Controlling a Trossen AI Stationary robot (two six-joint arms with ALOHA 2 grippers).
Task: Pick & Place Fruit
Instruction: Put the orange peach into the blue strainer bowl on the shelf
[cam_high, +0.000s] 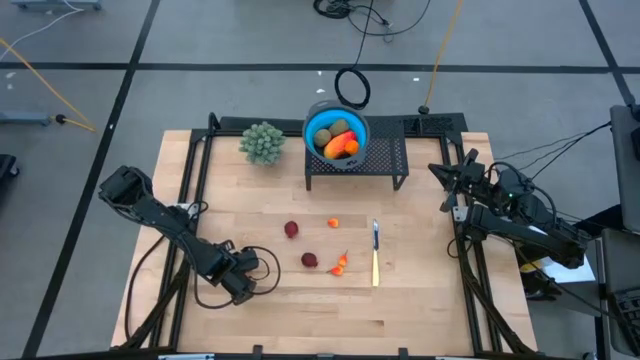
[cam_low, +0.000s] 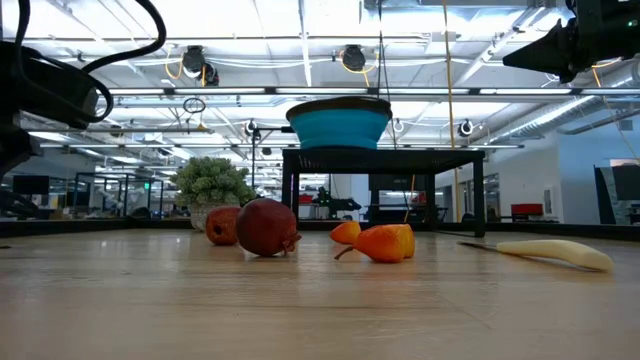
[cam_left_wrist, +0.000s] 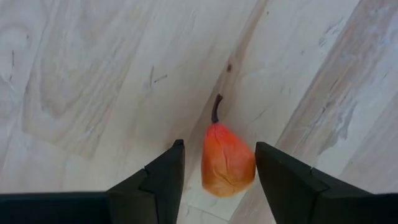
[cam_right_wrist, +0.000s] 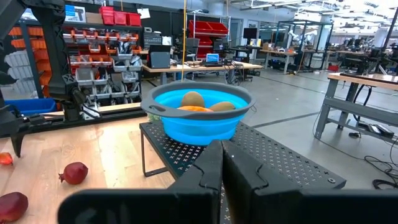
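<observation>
My left gripper hovers open over the near-left part of the table. In its wrist view the two fingers stand on either side of a small orange-red fruit with a dark stem, lying on the wood. Two dark red fruits and three small orange ones lie at mid-table. A blue bowl on a black rack holds an orange-red fruit and brownish-green ovals. My right gripper is shut and raised beside the rack's right end. My left gripper comes at the orange-red fruit's rounded end from above, one finger on each side. One finger stands right against its side. I cannot tell whether it touches. The fruit lies on the table, stem pointing away from the gripper.
A knife with a pale handle lies right of the fruits, running near to far. A pale green bushy plant stands left of the rack. Bare wood lies along the near edge. Cables loop beside my left gripper.
</observation>
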